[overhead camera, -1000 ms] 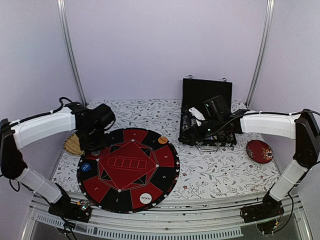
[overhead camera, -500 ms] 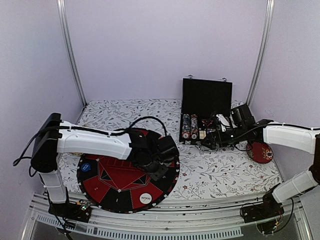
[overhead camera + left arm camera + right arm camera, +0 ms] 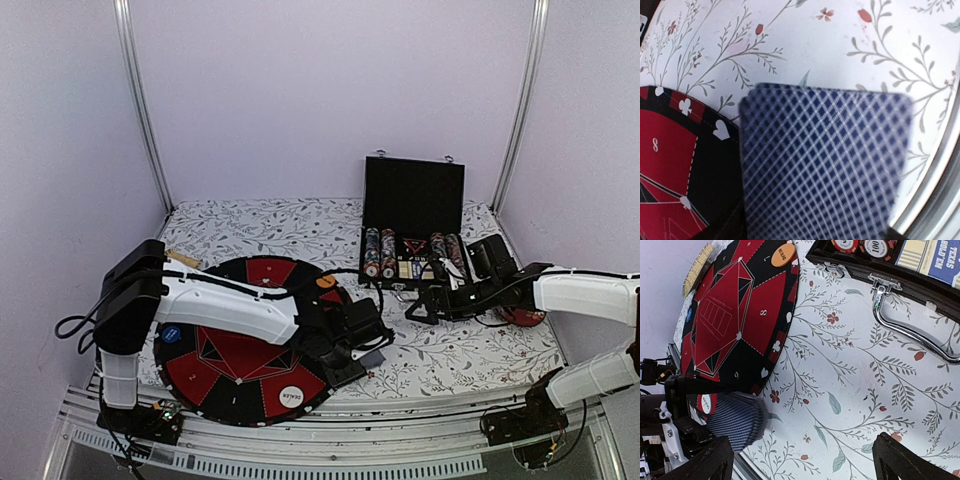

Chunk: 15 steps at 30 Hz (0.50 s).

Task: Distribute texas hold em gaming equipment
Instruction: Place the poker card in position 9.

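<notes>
A card (image 3: 822,165) is face down, its blue lattice back up, over the right rim of the mat (image 3: 240,350) and the floral cloth (image 3: 450,350). The white DEALER disc (image 3: 291,397) lies flat on the mat's near rim. The orange disc (image 3: 326,281) lies far right, the blue disc (image 3: 172,335) left.

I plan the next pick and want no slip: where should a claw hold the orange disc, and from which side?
Probably by its rim, at two opposite edge points, coming straight down. The orange disc lies flat on the round mat, thin and low, so a sideways approach finds almost no height to pinch. Its edge looks free all around.
</notes>
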### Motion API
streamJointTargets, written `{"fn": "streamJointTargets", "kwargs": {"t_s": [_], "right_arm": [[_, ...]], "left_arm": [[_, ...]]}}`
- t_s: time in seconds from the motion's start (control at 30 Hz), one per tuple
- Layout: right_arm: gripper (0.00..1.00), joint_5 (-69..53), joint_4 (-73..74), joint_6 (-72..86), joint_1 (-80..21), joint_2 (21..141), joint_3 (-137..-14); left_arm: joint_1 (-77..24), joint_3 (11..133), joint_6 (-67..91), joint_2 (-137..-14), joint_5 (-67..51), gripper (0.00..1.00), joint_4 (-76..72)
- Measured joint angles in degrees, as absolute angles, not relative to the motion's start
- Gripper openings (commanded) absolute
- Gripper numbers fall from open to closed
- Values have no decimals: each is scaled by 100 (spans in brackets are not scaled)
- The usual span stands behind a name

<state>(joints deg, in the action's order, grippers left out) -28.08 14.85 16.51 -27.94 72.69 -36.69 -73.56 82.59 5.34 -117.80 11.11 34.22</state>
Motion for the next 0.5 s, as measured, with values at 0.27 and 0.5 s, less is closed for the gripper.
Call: {"fn": "streamJointTargets", "kwargs": {"t_s": [0.27,0.5], "right_arm": [[100,-2954,1227,1828,-3122,7452,-3667],[100,-3240,1076,1874,-3301,7625,-3555]], "left_arm": [[-7349,7961,128,-11760,1096,86,2991],[-7334,7614,25,-11581,906,94,2567]]}}
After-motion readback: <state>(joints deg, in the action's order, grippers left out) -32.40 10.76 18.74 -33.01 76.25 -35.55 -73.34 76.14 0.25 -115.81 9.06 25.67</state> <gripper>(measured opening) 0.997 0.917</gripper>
